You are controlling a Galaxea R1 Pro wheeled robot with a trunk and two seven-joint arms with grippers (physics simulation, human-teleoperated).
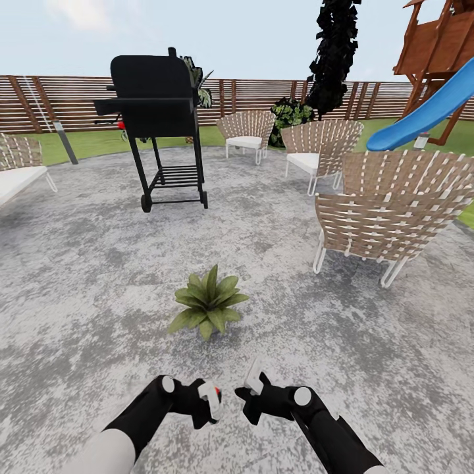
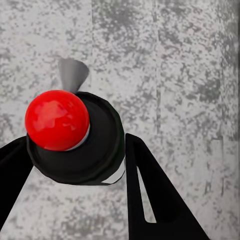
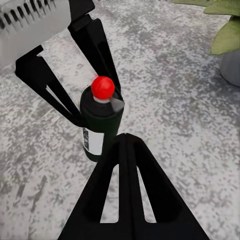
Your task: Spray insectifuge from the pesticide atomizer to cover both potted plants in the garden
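Observation:
The pesticide atomizer [image 1: 209, 394], a dark bottle with a white label and a red ball on top, is held upright in my left gripper [image 1: 208, 401] low over the paved patio. From above, the left wrist view shows the atomizer [image 2: 75, 135] with its red ball and grey nozzle between my left gripper's [image 2: 75, 162] two black fingers. In the right wrist view the atomizer [image 3: 100, 125] stands just beyond my right gripper [image 3: 127, 142], which is shut and empty. One potted plant [image 1: 209, 303], a narrow-leaved green rosette, sits on the paving ahead of both grippers; its leaves [image 3: 227, 35] and grey pot [image 3: 232, 65] also show.
A black grill [image 1: 155, 99] stands ahead to the left. Wicker chairs [image 1: 388, 217] [image 1: 316, 148] [image 1: 247, 131] line the right and back. A blue slide [image 1: 421, 115], a slat fence [image 1: 59, 99], a grey bollard lamp [image 1: 66, 141] and a seat [image 1: 16, 171] edge the patio.

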